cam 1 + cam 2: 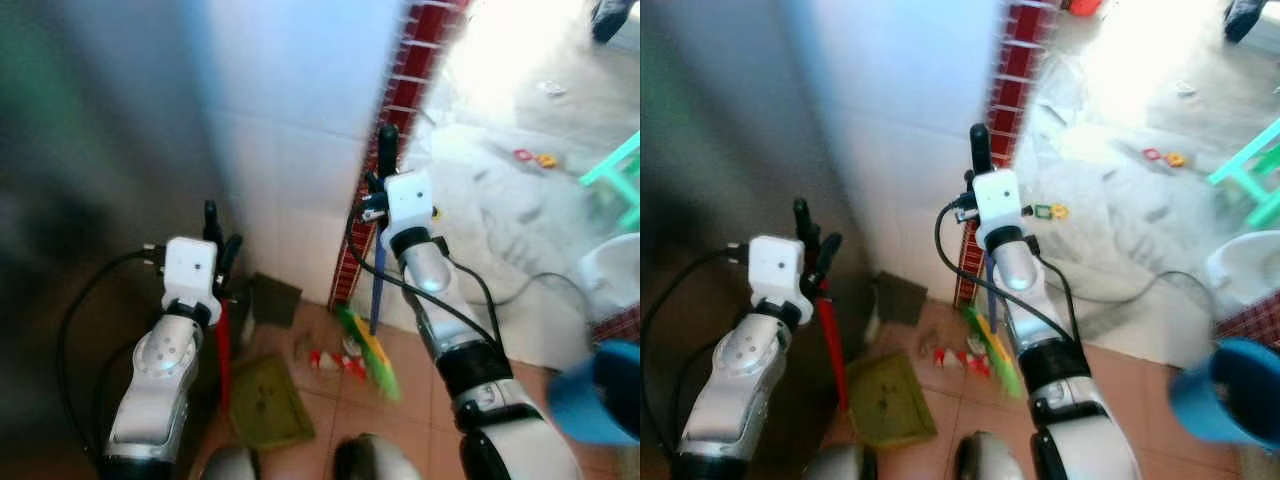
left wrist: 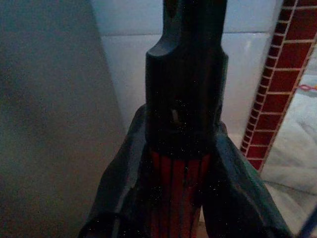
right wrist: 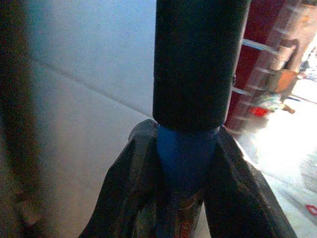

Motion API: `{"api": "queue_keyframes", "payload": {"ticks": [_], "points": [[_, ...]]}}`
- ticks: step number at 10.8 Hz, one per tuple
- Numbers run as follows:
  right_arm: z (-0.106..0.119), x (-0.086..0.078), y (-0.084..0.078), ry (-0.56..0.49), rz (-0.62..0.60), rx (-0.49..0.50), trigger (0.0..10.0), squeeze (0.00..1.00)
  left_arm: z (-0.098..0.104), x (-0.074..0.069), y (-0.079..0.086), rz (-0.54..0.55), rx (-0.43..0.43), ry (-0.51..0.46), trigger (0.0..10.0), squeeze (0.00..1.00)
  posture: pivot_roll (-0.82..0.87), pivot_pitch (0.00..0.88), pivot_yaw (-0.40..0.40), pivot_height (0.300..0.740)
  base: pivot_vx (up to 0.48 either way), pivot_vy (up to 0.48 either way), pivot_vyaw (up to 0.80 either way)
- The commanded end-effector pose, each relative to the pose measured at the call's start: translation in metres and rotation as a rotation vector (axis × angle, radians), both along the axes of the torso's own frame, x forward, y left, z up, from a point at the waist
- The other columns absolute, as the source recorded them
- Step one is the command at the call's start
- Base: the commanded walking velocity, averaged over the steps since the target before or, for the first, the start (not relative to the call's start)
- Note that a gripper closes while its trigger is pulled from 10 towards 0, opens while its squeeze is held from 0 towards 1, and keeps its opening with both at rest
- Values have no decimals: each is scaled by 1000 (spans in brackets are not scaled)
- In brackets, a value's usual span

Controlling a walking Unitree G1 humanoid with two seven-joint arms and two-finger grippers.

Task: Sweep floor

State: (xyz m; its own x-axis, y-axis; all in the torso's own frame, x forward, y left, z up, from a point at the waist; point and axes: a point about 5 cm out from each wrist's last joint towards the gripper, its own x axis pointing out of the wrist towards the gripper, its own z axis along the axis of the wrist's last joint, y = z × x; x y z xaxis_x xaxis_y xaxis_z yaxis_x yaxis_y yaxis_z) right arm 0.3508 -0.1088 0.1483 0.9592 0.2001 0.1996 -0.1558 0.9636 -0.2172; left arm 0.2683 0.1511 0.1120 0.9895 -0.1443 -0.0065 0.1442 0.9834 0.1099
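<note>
On the left, the left gripper [image 1: 218,262] is pinching the red ribbed handle with its black cap [image 2: 184,119], its two black fingers pressed against either side of the shaft; that handle is running down to the flat olive-green dustpan [image 1: 268,403] lying on the terracotta tiled floor [image 1: 330,415]. Just to the right of the pan, a small heap of red and white litter scraps [image 1: 330,360] is sitting near the foot of the wall. Further right, the right gripper [image 1: 380,185] is clamping the blue broom handle with a black end cap [image 3: 198,89], jaws closed snugly around the pole, and the green and yellow broom head [image 1: 368,355] is resting beside the scraps. The step in hand looks like gathering the heap into the pan; the next move is probably calling for a short pull of the broom head leftward across the scraps while the pan stays flat and steady. Behind, white wall tiles [image 1: 300,150] are meeting a red brick pillar [image 1: 405,80], and bright pale ground is opening beyond it, with a turquoise stool [image 1: 615,175] at far right
</note>
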Motion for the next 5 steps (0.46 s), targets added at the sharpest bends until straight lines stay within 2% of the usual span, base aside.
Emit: {"api": "queue_keyframes", "payload": {"ticks": [1,3,5], "points": [[11,3,-6,-50,-22,-40,10000,0,12,1,-2,-11,6,-57,10000,0,14,95,-45,740,0,0,0],[12,3,-5,-52,-11,-29,10000,0,11,1,-4,-17,19,-50,10000,0,14,95,-45,740,0,0,0],[11,2,2,-35,55,26,10000,0,5,3,-8,-33,17,-31,10000,0,10,93,-46,740,0,0,0]]}}
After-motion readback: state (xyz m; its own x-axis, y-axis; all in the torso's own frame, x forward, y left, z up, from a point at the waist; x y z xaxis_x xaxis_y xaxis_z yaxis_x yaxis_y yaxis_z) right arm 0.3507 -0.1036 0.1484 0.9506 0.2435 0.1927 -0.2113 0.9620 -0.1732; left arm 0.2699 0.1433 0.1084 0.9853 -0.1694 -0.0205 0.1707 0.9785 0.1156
